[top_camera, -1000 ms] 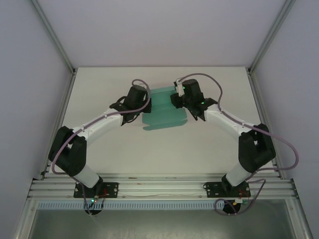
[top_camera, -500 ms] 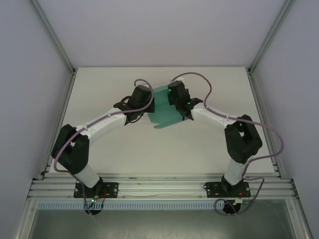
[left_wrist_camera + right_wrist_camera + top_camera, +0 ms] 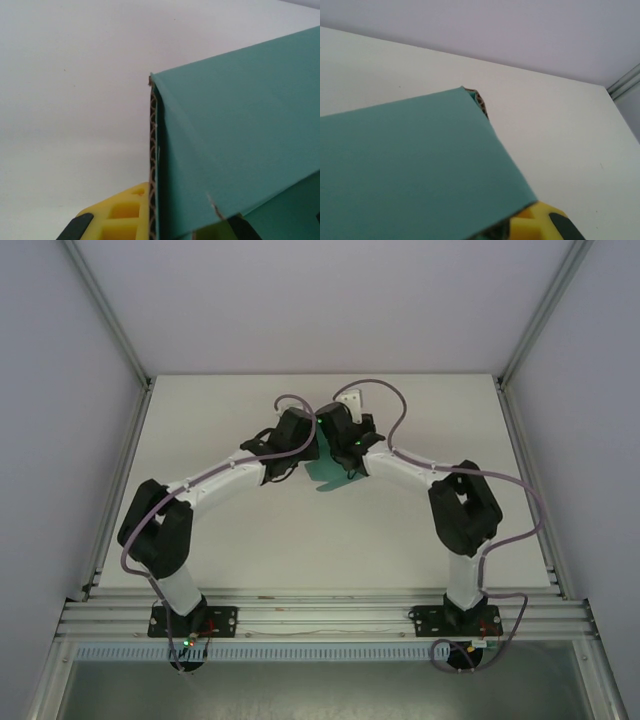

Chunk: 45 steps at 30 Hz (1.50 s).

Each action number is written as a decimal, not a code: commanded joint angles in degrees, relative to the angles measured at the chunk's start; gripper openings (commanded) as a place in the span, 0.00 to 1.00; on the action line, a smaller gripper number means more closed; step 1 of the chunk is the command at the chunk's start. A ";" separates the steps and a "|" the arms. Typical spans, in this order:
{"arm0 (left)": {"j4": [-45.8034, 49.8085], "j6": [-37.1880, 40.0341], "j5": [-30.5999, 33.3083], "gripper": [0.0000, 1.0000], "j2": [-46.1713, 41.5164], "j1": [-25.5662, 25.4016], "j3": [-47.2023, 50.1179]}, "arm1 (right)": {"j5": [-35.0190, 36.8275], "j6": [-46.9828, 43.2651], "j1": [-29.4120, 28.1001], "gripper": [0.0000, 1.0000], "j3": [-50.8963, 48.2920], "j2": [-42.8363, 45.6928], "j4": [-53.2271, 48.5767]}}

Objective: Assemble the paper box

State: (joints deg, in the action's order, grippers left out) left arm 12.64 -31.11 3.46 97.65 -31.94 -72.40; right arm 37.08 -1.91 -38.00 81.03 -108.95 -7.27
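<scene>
The paper box point(image 3: 324, 476) is teal-green corrugated card, held at the middle of the table between the two wrists. My left gripper point(image 3: 306, 446) is shut on its left side. In the left wrist view a folded panel point(image 3: 240, 145) stands on edge against the yellow finger point(image 3: 122, 215), its corrugated rim showing. My right gripper point(image 3: 334, 443) is shut on the right side. A flat teal panel point(image 3: 410, 170) covers the lower left of the right wrist view, with one yellow finger point(image 3: 540, 225) under its corner. The wrists hide most of the card from above.
The white table point(image 3: 200, 420) is bounded by aluminium frame posts point(image 3: 120, 440) left and right and a rail point(image 3: 320, 615) at the near edge. Purple cables point(image 3: 375, 390) loop above both wrists.
Both grippers have moved inward toward each other at the table's middle. Less of the card now shows between them from above.
</scene>
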 commanded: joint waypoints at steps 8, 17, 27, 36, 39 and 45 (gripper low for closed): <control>6.92 -0.84 2.03 0.00 -0.31 1.27 -2.57 | -22.01 2.88 8.38 0.13 -14.09 9.79 16.75; 6.37 1.77 0.27 0.00 0.37 1.27 -2.30 | -49.20 3.43 9.38 0.67 -21.20 19.13 22.97; 4.61 16.76 -4.54 0.00 -1.91 1.45 -0.70 | -48.97 6.67 11.69 1.00 -29.69 37.20 16.22; 30.29 50.87 -20.89 0.00 -2.08 1.68 -6.71 | -41.38 10.85 15.77 1.00 -32.95 52.17 -7.96; 35.94 51.55 -20.61 0.00 0.09 0.80 -8.28 | -43.35 11.59 16.46 1.00 -33.90 53.55 -12.33; 43.67 49.99 -9.73 0.00 7.76 -4.38 -12.82 | -43.31 11.71 17.18 1.00 -35.78 53.50 -14.01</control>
State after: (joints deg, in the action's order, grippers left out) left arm 48.75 16.58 -11.51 102.39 -34.13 -82.96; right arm -6.44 8.88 -21.37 45.39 -55.55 -18.09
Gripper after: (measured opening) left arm 0.094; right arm 0.998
